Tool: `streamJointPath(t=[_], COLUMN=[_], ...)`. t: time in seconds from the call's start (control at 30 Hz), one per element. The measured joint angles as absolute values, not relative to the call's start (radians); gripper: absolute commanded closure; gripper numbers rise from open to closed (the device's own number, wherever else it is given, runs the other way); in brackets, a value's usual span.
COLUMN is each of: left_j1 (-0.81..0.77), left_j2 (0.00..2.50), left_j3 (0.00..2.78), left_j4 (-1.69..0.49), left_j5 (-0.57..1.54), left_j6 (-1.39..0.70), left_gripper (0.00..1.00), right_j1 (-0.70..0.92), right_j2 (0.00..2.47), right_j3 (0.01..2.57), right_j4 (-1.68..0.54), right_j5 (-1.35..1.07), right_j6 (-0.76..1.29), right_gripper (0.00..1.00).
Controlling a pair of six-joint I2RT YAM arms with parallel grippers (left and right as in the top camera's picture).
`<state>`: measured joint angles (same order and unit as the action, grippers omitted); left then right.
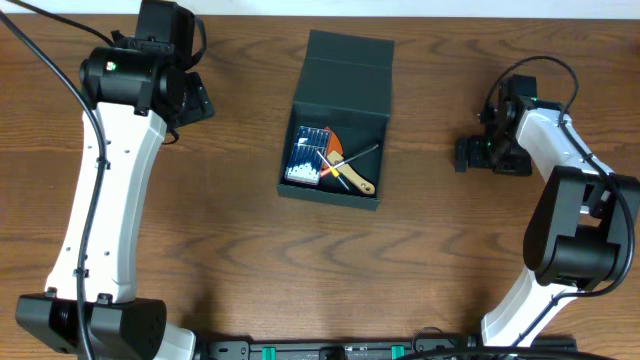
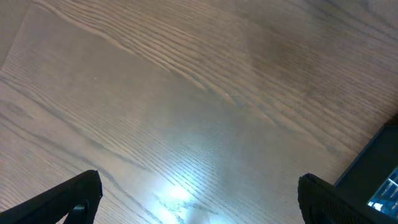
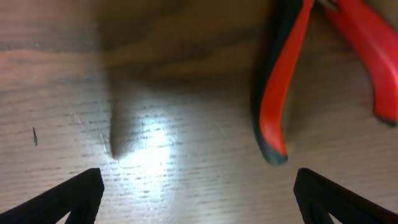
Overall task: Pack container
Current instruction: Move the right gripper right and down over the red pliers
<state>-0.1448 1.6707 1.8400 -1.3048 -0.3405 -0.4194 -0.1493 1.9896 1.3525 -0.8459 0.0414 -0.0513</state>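
**Operator:** Where does the container sit?

**Observer:** Mid-desk [image 1: 450,260], a little toward the far edge. The container [image 1: 345,75] is dark and rectangular, with its flap lid thrown back on the far side. From overhead you look straight into it.

**Operator:** Contents?

**Observer:** A small blue case [image 1: 305,155] of silver bits lies along its left wall. Beside that are an orange piece [image 1: 337,143] and a slim tool with a pale handle [image 1: 355,180], crossing each other. Finer detail is too small to tell.

**Operator:** My left end effector?

**Observer:** Your left end effector [image 2: 199,208] hangs over bare wood, left of the container and near the far edge — fingers spread wide apart. Its wrist camera catches one dark corner of the container at the right edge of view.

**Operator:** And the right?

**Observer:** Your right end effector [image 3: 199,205] is well to the right of the container, low over the desk, fingers likewise wide apart. Just ahead of them lie red-handled pliers [image 3: 289,81] — the nearer handle tip points back toward the fingers but is clear of both. From overhead the pliers are hidden under the arm.
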Motion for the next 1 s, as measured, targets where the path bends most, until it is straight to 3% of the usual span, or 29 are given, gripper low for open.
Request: streamJointPath(t=[0.47, 1.0], left_j1=[-0.145, -0.145], left_j2=[1.671, 1.671], left_j3=[1.84, 1.84], left_j4=[-1.304, -1.304], left_j5=[-0.34, -0.34], left_j6=[-0.419, -0.419], left_gripper=[0.01, 0.01], right_j1=[-0.149, -0.155], right_j2=[1.99, 1.999], right_j3=[1.353, 1.353], right_j4=[-0.735, -0.716], right_j5=[0.045, 0.071], right_j6=[-0.189, -0.112], right_gripper=[0.01, 0.03])
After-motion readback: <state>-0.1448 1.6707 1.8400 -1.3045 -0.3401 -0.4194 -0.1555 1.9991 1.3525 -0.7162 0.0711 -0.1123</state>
